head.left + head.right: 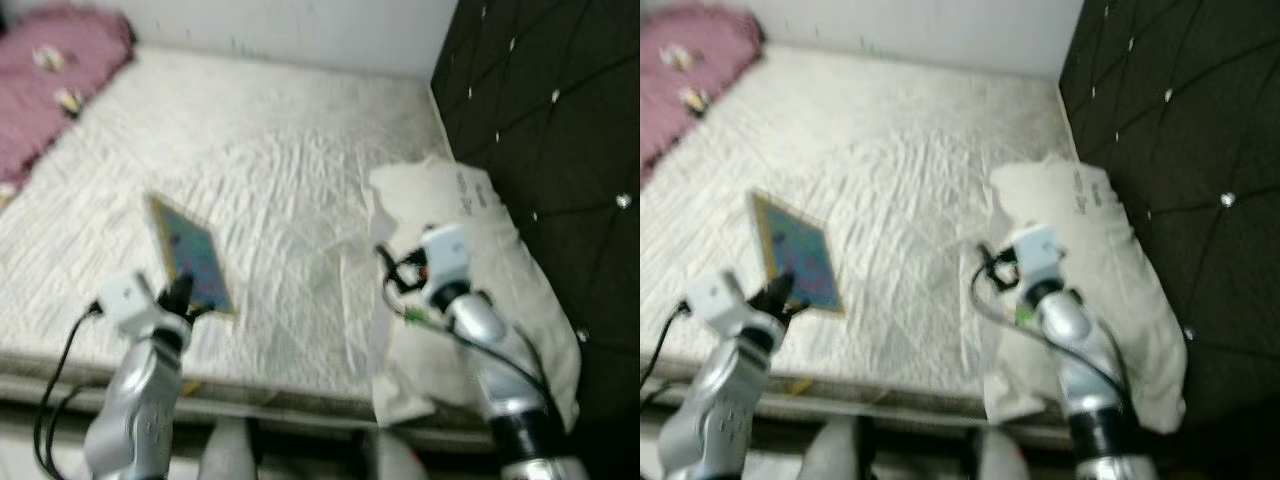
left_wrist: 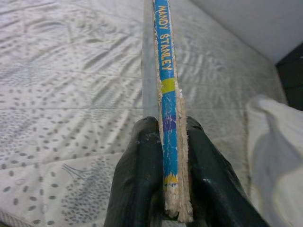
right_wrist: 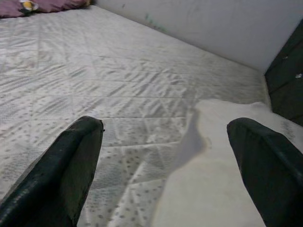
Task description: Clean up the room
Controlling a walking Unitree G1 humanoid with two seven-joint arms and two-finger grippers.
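A thin blue picture book point(image 1: 188, 254) with a yellow edge stands tilted over the near part of the white mattress point(image 1: 280, 150). My left gripper point(image 1: 182, 296) is shut on its lower corner. In the left wrist view the two black fingers point(image 2: 137, 175) clamp the blue spine point(image 2: 166, 80). My right gripper point(image 3: 165, 161) is open with nothing between its fingers, held over the near end of the white pillow point(image 1: 500, 260) on the mattress. The right arm point(image 1: 455, 290) reaches over that pillow.
A dark padded headboard point(image 1: 545, 110) with studs rises on the right. A crumpled pink blanket point(image 1: 50, 70) with small toys on it lies at the far left corner. A pale wall point(image 1: 300, 25) runs behind the bed. The mattress's front edge point(image 1: 280, 395) is close below my arms.
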